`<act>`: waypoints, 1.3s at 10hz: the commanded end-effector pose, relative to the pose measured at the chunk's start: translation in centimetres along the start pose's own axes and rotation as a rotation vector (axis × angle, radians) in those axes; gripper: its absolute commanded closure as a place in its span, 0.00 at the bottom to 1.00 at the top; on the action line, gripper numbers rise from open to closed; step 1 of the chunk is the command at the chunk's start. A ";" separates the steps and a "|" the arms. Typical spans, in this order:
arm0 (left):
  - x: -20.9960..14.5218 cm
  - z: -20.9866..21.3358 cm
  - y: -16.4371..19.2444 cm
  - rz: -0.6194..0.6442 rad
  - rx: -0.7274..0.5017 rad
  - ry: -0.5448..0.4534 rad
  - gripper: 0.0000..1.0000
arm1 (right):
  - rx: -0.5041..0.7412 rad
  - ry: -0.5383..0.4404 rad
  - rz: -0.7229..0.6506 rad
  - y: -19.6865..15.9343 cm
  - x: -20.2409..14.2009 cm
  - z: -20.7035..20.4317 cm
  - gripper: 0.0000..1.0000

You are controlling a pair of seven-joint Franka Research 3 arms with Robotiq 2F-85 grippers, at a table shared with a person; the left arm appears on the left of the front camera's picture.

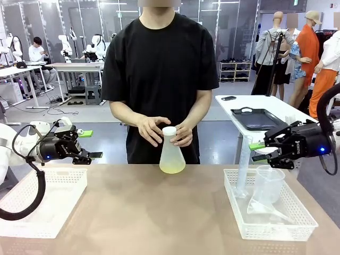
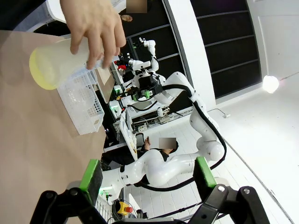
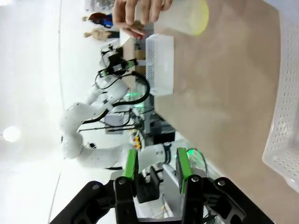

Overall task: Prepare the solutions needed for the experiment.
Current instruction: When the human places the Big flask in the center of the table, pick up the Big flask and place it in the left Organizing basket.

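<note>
A person stands at the table's far side with both hands [image 1: 152,129] on a see-through conical flask [image 1: 172,153] closed by a white cap [image 1: 169,130]. The flask stands on the table, and the solutions [image 1: 172,168] form a shallow pale yellow layer in its bottom. My left gripper [image 1: 91,144] hovers open at the left, apart from the flask, with nothing between its fingers. My right gripper [image 1: 257,151] hangs at the right, fingers apart and holding nothing. The left wrist view shows the flask [image 2: 60,65] under a hand, far beyond my left gripper [image 2: 148,176]. From the right wrist, the flask [image 3: 187,16] is far beyond my right gripper [image 3: 157,168].
A white basket [image 1: 42,202] lies on the table under my left arm. A second white basket [image 1: 295,220] at the right holds a tall measuring cylinder [image 1: 243,164], a plastic beaker [image 1: 268,183] and a funnel [image 1: 265,208]. Behind it a black tray [image 1: 257,118] rests on a white table.
</note>
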State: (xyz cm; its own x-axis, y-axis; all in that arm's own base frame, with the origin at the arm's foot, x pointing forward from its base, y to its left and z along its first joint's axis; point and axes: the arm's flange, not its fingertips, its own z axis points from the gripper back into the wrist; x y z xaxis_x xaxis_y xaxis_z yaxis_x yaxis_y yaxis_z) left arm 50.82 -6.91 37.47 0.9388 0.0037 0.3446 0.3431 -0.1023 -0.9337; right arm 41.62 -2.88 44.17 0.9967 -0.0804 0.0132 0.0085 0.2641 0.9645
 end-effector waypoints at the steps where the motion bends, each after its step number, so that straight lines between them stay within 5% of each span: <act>1: 0.1 0.0 0.0 -0.017 -0.018 0.006 0.00 | 0.079 0.037 -0.046 -0.4 1.9 0.9 0.57; 9: 0.1 0.0 0.0 -0.017 -0.018 0.006 0.00 | 0.183 -0.003 -0.019 -1.0 3.2 0.9 0.57; 12: 0.1 0.0 0.0 -0.017 -0.018 0.006 0.00 | 0.172 0.013 -0.028 -0.9 3.3 0.8 0.24; 13: 0.1 0.0 0.0 -0.017 -0.018 0.006 0.00 | 0.171 0.001 -0.046 -0.9 3.4 0.8 0.24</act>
State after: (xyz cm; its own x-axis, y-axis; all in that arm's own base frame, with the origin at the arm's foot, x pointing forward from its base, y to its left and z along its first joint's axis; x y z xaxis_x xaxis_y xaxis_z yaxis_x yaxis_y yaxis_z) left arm 50.82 -6.92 37.47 0.9388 0.0036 0.3446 0.3431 -0.1023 -0.9337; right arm 44.56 -4.13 43.58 0.9957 -0.0871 -0.0323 0.0408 0.0984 0.9943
